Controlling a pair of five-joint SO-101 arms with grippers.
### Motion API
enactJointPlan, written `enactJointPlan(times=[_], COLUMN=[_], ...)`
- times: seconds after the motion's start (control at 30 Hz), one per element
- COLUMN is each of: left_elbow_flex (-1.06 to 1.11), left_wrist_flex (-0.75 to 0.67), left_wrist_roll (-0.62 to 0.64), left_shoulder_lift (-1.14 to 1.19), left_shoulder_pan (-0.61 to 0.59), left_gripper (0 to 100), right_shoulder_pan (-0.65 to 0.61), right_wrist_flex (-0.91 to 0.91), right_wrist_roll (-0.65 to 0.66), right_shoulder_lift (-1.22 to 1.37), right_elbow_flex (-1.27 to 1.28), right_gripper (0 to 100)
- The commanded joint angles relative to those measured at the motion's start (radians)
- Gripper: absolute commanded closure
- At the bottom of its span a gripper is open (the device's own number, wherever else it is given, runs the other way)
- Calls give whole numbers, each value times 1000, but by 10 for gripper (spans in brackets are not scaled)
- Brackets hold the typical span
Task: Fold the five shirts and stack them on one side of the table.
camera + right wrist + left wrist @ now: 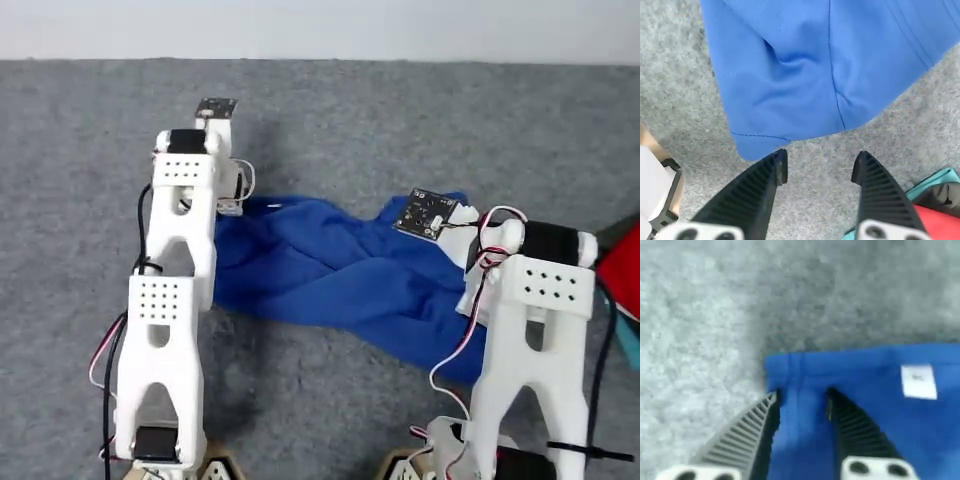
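In the high view the blue shirt (340,275) lies twisted in the middle of the grey, felt-like table (90,140), between both arms; you may expect it to be light, soft and limp. In the left wrist view the left gripper (802,397) is closing, its ribbed jaws astride the stitched hem near a corner, a firm place to take hold. In the right wrist view the right gripper (820,167) hangs over the table just beside a rounded shirt edge.

Grey cover (330,110): rough cloth like felt, spread flat over the whole work surface.
White wall (320,28): plain band behind the far edge of the cover.
Tan pieces (225,468): two corners at the near edge, lying on the cover.
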Motion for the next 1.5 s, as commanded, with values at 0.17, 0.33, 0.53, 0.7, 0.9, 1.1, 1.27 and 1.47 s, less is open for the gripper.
enactJointPlan(times=[0.17, 0.33, 0.53, 0.7, 0.9, 1.1, 1.27, 1.47], left_elbow_flex=[-76, -165, -254, -323, -456, -469, -435, -403], left_wrist_flex=[31, 28, 26, -11, -60, 5, 32, 32], left_wrist_roll=[-104, -130, -152, -226, -224, -227, -222, -222], left_shoulder_lift=[20, 21, 21, 28, 21, 29, 28, 21], left_shoulder_pan=[5, 6, 9, 0, -26, -26, -25, -32], left_gripper=[987, 987, 985, 984, 984, 984, 931, 884], right_shoulder_pan=[-7, -5, 1, -4, -5, -7, -7, 1], right_wrist_flex=[2, 8, 35, 77, 79, 77, 79, 81], right_wrist_roll=[-11, -11, -9, -11, -11, -11, -11, -12], right_shoulder_lift=[-22, -28, -28, -30, -30, -30, -30, -30], right_elbow_flex=[-6, -6, -5, -5, -5, -5, -5, -5], right_gripper=[783, 783, 783, 783, 783, 783, 783, 783])
